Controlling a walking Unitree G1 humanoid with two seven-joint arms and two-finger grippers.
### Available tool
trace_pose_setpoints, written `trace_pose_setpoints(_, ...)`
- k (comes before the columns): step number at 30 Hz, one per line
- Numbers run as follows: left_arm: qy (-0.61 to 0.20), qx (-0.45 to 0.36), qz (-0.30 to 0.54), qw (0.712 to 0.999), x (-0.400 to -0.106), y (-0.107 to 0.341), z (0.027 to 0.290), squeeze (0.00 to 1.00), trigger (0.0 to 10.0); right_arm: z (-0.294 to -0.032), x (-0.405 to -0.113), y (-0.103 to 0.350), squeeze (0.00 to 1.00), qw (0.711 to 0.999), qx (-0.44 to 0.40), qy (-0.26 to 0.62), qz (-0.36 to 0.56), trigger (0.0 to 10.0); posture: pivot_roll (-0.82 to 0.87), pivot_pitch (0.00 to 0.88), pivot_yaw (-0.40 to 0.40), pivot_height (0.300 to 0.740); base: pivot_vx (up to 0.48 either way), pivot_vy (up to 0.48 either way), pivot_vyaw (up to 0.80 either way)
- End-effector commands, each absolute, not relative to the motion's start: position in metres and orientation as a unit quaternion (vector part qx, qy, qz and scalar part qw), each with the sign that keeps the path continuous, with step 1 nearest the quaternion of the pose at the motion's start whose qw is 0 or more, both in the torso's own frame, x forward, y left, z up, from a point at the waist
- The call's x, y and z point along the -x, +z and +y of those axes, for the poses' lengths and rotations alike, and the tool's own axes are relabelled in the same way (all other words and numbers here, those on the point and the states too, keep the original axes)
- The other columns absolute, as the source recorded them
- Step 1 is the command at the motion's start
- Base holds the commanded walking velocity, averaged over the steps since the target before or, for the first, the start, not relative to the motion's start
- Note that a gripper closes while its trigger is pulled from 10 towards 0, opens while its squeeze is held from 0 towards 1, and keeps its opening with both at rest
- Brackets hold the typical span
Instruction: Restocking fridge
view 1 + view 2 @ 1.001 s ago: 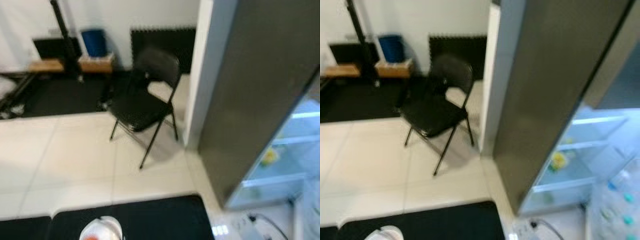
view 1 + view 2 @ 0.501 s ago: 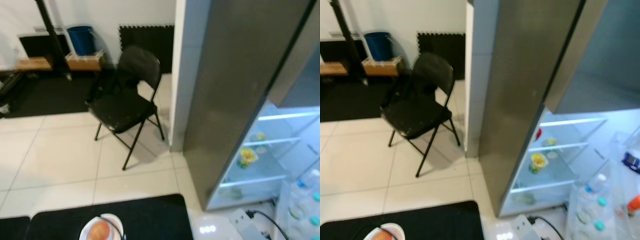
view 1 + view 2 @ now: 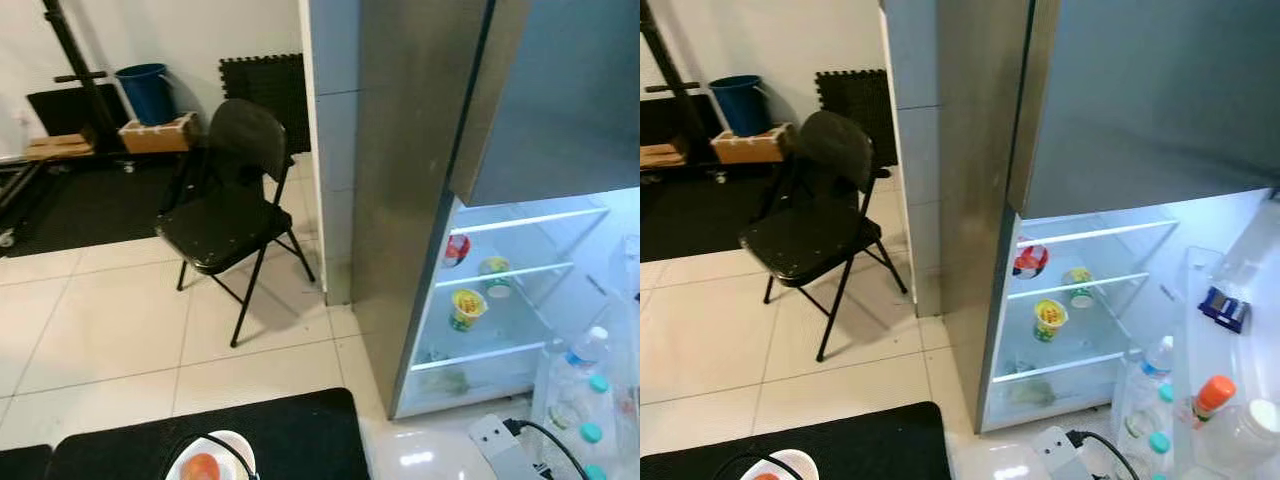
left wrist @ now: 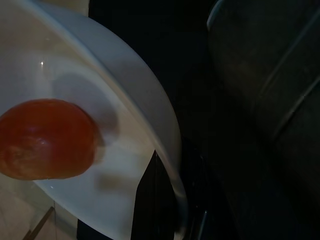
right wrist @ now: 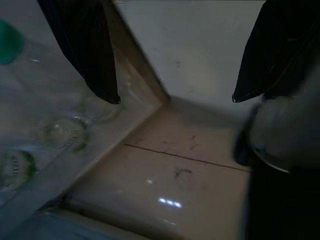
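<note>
The steel fridge (image 3: 420,150) stands with its lower door open. Its lit shelves (image 3: 1080,290) hold a yellow cup (image 3: 466,308), a red-and-white cup (image 3: 456,249) and another small cup (image 3: 494,270). Bottles (image 3: 1155,400) and an orange-capped container (image 3: 1210,395) stand in the door rack. At the bottom edge of the left eye view a white bowl (image 3: 212,462) carries an orange-red fruit (image 4: 45,137). My left gripper (image 4: 167,210) is shut on the bowl's rim. My right gripper (image 5: 175,97) hangs open over the floor tiles beside the door rack, nothing between its fingers.
A black folding chair (image 3: 225,215) stands left of the fridge on pale tiles. A black mat (image 3: 290,430) lies below me. A white part of my right arm, with a cable (image 3: 500,445), is in front of the fridge. A blue bin (image 3: 143,85) and wooden box sit at the far wall.
The camera has swung right, so the chair slid left in view and the open fridge shelves and door rack came into view. The bowl stays at the bottom edge.
</note>
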State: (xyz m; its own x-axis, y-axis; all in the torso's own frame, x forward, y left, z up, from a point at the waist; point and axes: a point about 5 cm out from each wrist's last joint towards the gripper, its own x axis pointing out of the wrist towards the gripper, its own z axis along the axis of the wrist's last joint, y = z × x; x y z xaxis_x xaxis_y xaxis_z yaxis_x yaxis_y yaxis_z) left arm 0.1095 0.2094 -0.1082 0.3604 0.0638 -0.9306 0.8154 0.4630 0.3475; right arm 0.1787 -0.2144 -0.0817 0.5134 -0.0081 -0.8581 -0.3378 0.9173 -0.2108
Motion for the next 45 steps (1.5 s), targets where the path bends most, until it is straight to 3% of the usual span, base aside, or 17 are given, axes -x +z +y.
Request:
trace_pose_setpoints(1,-0.270,-0.445,0.493,0.697,-0.111,-0.108,0.208,0.00,10.0,-0.204,-0.197,-0.073,0.00,0.879,0.144,0.108,0.442,10.0,-0.06,0.000,-0.014,0.740,0.000,0.000,0.00)
trace_pose_setpoints(4,-0.271,-0.444,0.493,0.697,-0.110,-0.108,0.208,0.00,10.0,-0.202,-0.211,-0.065,0.00,0.896,0.124,0.103,0.413,10.0,-0.06,0.000,-0.014,0.740,0.000,0.000,0.00)
trace_pose_setpoints(9,-0.275,-0.445,0.490,0.698,-0.112,-0.108,0.206,0.00,10.0,-0.219,-0.240,-0.043,0.00,0.914,0.189,0.033,0.357,10.0,-0.07,0.000,-0.013,0.740,0.000,0.000,0.00)
trace_pose_setpoints(20,-0.275,-0.444,0.486,0.701,-0.114,-0.108,0.205,0.00,10.0,-0.246,-0.265,-0.015,0.00,0.909,0.281,-0.065,0.300,10.0,-0.07,0.000,-0.018,0.740,0.000,0.000,0.00)
trace_pose_setpoints(26,-0.277,-0.443,0.487,0.700,-0.113,-0.108,0.204,0.00,10.0,-0.259,-0.267,-0.008,0.00,0.902,0.296,-0.111,0.292,10.0,-0.07,0.000,-0.018,0.740,0.000,0.000,0.00)
trace_pose_setpoints(27,-0.277,-0.443,0.487,0.700,-0.112,-0.108,0.204,0.00,10.0,-0.272,-0.264,-0.006,0.00,0.894,0.303,-0.138,0.299,10.0,-0.07,0.000,-0.015,0.740,0.000,0.000,0.00)
trace_pose_setpoints(45,-0.280,-0.451,0.486,0.695,-0.113,-0.107,0.208,0.00,10.0,-0.338,-0.234,0.007,0.00,0.844,0.337,-0.258,0.330,10.0,-0.08,0.000,-0.008,0.740,0.000,0.000,0.00)
